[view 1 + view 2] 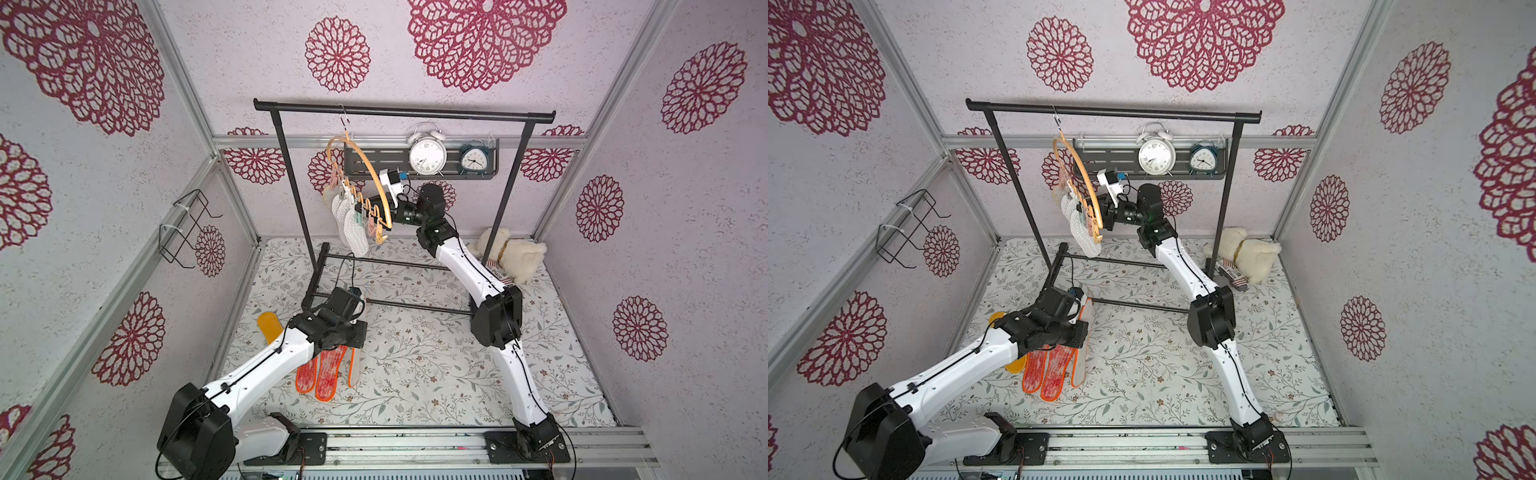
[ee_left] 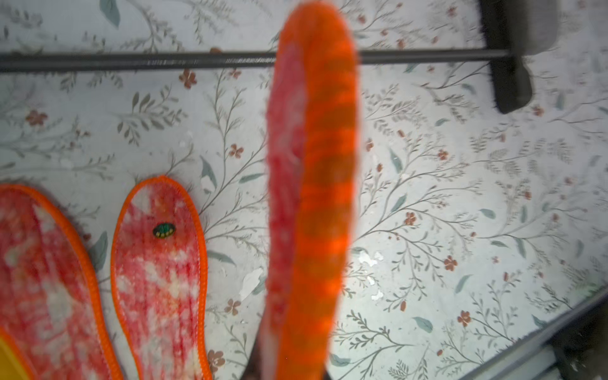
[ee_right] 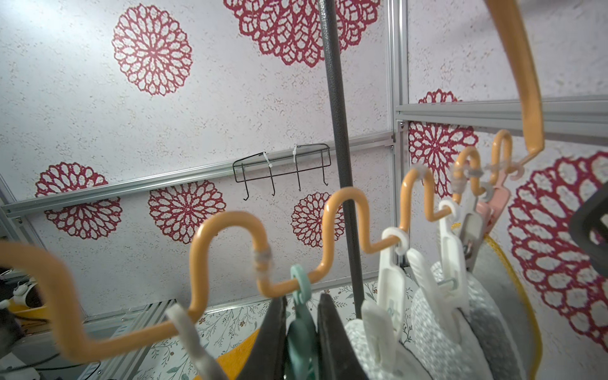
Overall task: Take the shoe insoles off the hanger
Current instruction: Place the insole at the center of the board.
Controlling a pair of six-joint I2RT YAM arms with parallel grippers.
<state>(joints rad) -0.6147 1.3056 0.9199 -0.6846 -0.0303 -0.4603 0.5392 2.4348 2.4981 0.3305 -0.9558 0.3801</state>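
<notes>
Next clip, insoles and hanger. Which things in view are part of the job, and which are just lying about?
Part of the job: hanger; teal clothespin on it; clipped insoles; held red-speckled insole, edge-on; two red-speckled insoles and yellow-orange insole on the table.

Just lying about: black garment rack; white alarm clock; small dark alarm clock; plush toy; wire hook rack.

Left wrist view: red-speckled fabric insole w/ orange edging (image 2: 312, 184) blurred, near end cut off. In both top views: flat yellow-orange insole (image 1: 269, 326), 10 o'clock of two floor-laid red-speckled insoles (image 1: 328, 374), mostly hidden by left arm (image 1: 257, 372).
</notes>
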